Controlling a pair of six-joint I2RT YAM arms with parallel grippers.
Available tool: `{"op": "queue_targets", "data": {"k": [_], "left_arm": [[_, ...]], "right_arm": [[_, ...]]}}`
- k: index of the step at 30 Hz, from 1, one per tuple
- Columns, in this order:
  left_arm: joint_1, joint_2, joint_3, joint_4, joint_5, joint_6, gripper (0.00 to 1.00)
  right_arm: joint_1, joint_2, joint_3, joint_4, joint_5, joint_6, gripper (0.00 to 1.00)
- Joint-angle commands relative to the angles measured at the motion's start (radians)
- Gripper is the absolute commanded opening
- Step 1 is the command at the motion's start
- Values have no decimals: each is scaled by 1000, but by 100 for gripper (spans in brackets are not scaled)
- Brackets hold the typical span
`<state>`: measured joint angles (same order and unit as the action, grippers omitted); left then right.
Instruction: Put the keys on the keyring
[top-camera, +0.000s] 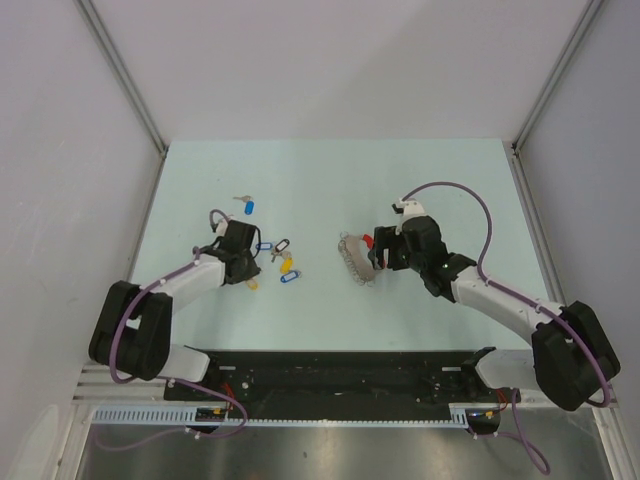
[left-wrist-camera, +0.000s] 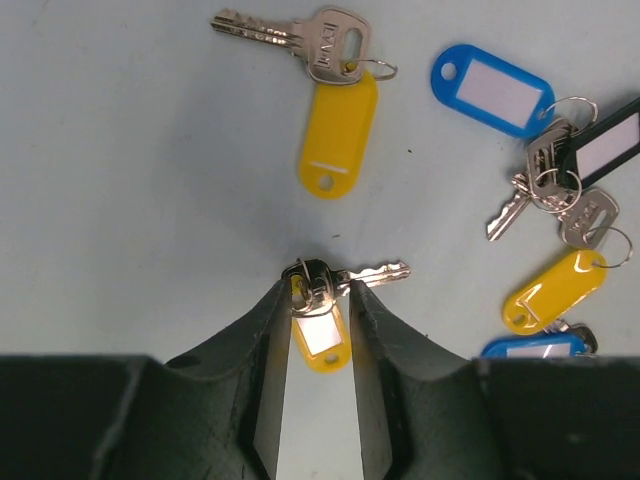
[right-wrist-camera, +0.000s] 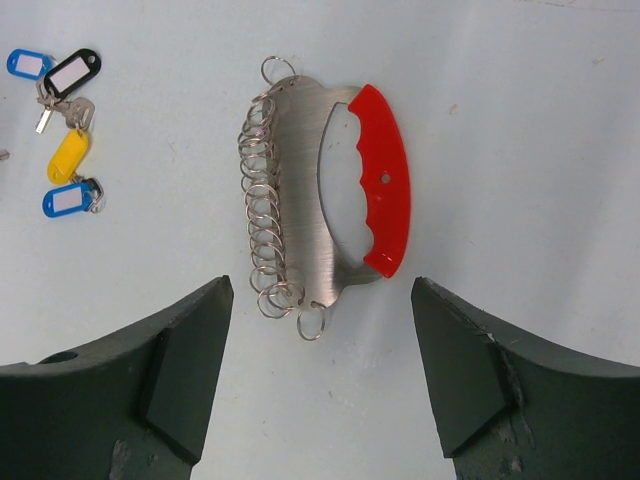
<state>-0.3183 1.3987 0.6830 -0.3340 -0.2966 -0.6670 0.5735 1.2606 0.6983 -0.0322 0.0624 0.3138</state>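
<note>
My left gripper (left-wrist-camera: 318, 285) is closing on a silver key with a yellow tag (left-wrist-camera: 322, 338), its tips on either side of the key's head and ring just over the table. In the top view this gripper (top-camera: 245, 268) sits at the left of the loose keys (top-camera: 283, 262). More keys lie ahead of it: a yellow-tagged one (left-wrist-camera: 338, 125), a blue tag (left-wrist-camera: 492, 90) and a bunch with a dark tag (left-wrist-camera: 560, 180). The keyring (right-wrist-camera: 300, 190), a metal plate with a red grip (right-wrist-camera: 385, 190) and several small wire rings, lies flat. My right gripper (right-wrist-camera: 320, 292) is wide open just short of it, empty.
One blue-tagged key (top-camera: 247, 206) lies apart at the back left. The keyring (top-camera: 355, 258) lies mid-table beside my right gripper (top-camera: 374, 256). White walls with metal posts close in the pale table (top-camera: 330, 180) on three sides. A black rail (top-camera: 330, 375) runs along the near edge.
</note>
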Motion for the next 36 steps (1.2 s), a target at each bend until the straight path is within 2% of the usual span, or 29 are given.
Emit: {"op": "queue_targets", "data": {"k": [1, 6, 12, 13, 19, 26, 31, 36], "left_arm": [[-4, 16, 38, 23, -49, 12, 33], [-4, 37, 44, 29, -41, 27, 24], [-8, 10, 55, 6, -27, 56, 2], [-13, 3, 59, -3, -24, 69, 1], [-111, -64, 119, -51, -6, 119, 0], [-313, -107, 216, -76, 59, 126, 1], [-474, -57, 277, -48, 88, 44, 0], [-550, 5, 259, 57, 149, -112, 1]], "right_arm": [[-1, 13, -5, 55, -22, 1, 77], [-1, 37, -5, 63, -42, -4, 77], [-1, 39, -5, 66, -52, -9, 77], [-1, 39, -5, 64, -52, -9, 77], [-1, 30, -5, 63, -50, -7, 77], [-1, 0, -11, 51, 0, -2, 77], [-1, -30, -25, 51, 59, 8, 77], [-7, -36, -29, 52, 73, 13, 77]]}}
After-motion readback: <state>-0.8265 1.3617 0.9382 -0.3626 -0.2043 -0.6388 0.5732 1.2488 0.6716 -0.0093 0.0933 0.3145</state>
